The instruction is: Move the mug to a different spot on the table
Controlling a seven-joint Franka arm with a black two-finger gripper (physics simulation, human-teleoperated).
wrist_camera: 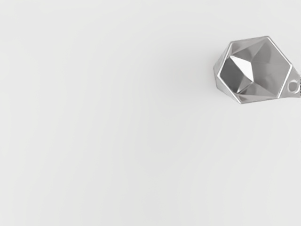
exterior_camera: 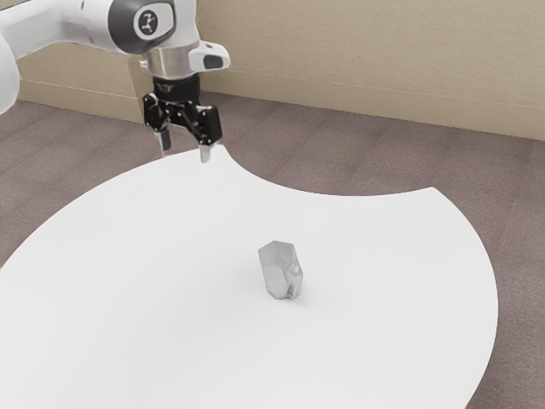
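The white table fills the near foreground of the exterior view, its bare top running off the lower edge of the picture. At the far side, the two black fingers of the gripper stand apart with nothing between them. They point down and hang above the table's far rim, clear of the surface.

From the gripper, the mug sits at about 5 o'clock, well apart from it, near the middle of the tabletop. It is a silver-grey, metallic piece built of flat facets, and it stands on its base with a slight lean. Its small handle is on the side turned away from the gripper.

In the wrist view the mug is seen from above. It has a bright six-sided rim around a faceted hollow of light and dark greys. The ring-like handle juts from one corner, and plain white table lies all around.

The tabletop is round, but a curved scoop is cut out of its far edge. From the mug, that scoop lies at 12 to 1 o'clock, and the round rim lies at 3 o'clock. The widest bare stretch opens from 7 to 10 o'clock.

Brown carpet surrounds the table, with a beige wall behind.
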